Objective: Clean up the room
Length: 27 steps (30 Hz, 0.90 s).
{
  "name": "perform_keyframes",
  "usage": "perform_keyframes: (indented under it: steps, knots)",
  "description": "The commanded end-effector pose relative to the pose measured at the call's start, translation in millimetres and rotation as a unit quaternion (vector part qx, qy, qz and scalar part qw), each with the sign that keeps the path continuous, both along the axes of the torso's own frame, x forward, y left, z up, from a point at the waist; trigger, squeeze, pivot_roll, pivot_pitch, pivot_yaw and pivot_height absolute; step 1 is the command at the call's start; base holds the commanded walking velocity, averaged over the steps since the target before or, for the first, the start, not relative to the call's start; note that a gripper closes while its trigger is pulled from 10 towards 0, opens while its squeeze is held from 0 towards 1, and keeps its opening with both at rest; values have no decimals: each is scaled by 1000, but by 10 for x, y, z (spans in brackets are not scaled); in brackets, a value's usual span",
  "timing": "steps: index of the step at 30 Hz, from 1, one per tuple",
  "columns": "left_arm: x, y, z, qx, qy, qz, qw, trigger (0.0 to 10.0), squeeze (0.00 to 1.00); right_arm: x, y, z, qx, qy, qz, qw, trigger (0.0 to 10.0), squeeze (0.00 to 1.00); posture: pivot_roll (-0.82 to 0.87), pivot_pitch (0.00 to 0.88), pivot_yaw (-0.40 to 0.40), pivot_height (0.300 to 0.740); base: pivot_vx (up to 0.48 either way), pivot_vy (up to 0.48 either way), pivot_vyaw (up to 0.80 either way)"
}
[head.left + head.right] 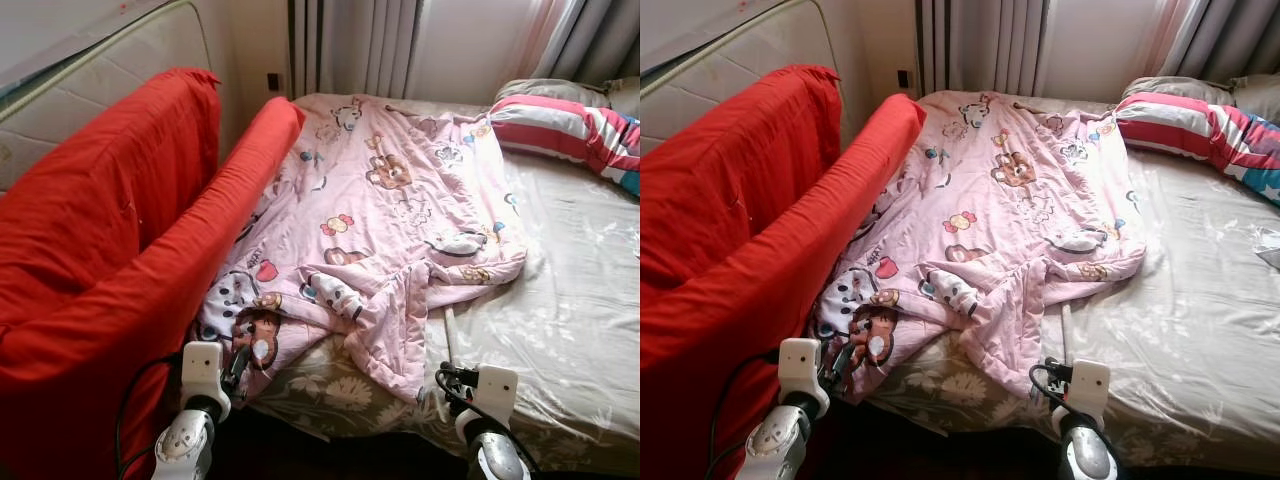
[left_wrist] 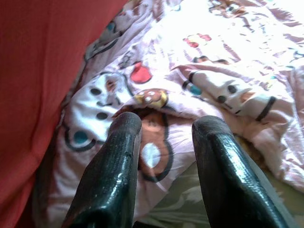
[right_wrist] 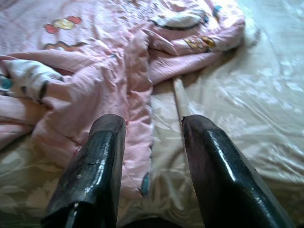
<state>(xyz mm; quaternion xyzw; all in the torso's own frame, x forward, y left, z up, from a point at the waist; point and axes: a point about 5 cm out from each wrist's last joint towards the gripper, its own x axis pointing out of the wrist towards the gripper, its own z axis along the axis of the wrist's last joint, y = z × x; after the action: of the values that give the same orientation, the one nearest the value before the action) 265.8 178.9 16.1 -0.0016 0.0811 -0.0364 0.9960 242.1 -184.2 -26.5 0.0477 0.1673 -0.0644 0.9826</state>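
A pink quilt (image 1: 380, 200) printed with cartoon animals lies crumpled across the left half of the bed, and one corner hangs over the near edge. My left gripper (image 1: 237, 362) is at the quilt's near-left corner beside the red cushion. It is open, and the bear print (image 2: 152, 142) lies just beyond its fingers (image 2: 118, 161). My right gripper (image 1: 450, 380) hovers over the near edge of the bed, also open. The quilt's hanging fold (image 3: 133, 109) sits beyond its fingers (image 3: 213, 161), mostly to the left. A raised fold of the sheet runs out from under the quilt.
A red covered cushion or sofa (image 1: 110, 230) stands tight against the bed's left side. The grey-beige patterned sheet (image 1: 570, 300) is bare on the right. A red-and-white striped pillow (image 1: 570, 125) lies at the head. Curtains (image 1: 350, 45) hang behind.
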Motion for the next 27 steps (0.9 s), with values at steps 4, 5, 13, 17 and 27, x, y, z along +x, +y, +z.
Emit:
perform_keyframes:
  steps: [4,5,13,17,27]
  knots:
    - [11,-26,26,-2,1,-2,1000,10000,0,72,74,67,-4,-19,11,1000,10000,0,-26,30,-31,738,0,0,0]
    - [11,-30,26,-2,3,-3,1000,10000,0,90,83,83,-4,-23,11,1000,10000,0,-26,31,-31,738,0,0,0]
    - [-18,1,-8,-3,13,-1,1000,10000,0,119,94,107,-9,-28,15,999,10000,0,-22,39,-31,738,0,0,0]
    - [-15,14,-12,-3,16,1,1000,10000,0,157,115,138,-8,-33,18,999,10000,0,-18,56,-34,738,0,0,0]
    - [-2,56,-28,-1,20,3,1000,10000,0,215,156,178,-11,-37,28,999,10000,0,-8,69,-36,738,0,0,0]
